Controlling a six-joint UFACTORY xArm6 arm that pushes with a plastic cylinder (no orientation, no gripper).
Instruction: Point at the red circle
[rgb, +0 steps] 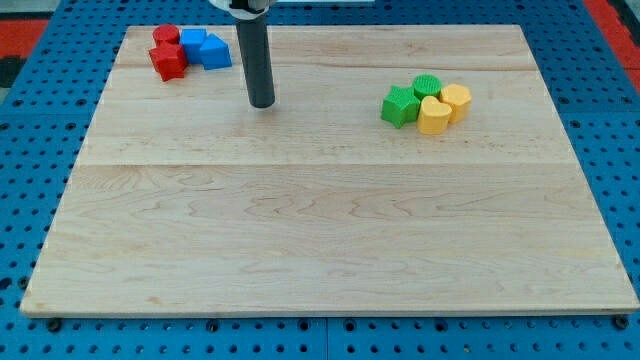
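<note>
While my tip (262, 103) rests on bare wood, the red circle (166, 35) sits well off to the tip's left and a little toward the view's top, at the far-left end of a tight cluster near the board's top-left corner. I carry no jaws at all, only a rod, so nothing is open, closed or gripped.

The main risk, as I judge it, is the crowding. A red block of irregular shape (169, 61) touches the circle on its lower side, and two blue blocks, one at (192, 41) and one at (213, 52), lie between my tip and the circle. A straight run at the circle would likely plough into the blue ones and shove the whole cluster toward the board's edge (128, 30), which lies just beyond. Whether the circle touches the nearer blue block I cannot quite tell.

Open room is plentiful below and to the tip's left, so a looping approach from the view's bottom looks safer. Well apart on the tip's right, the green (400, 105) (427, 86) and yellow (434, 116) (456, 101) blocks pose no concern.
</note>
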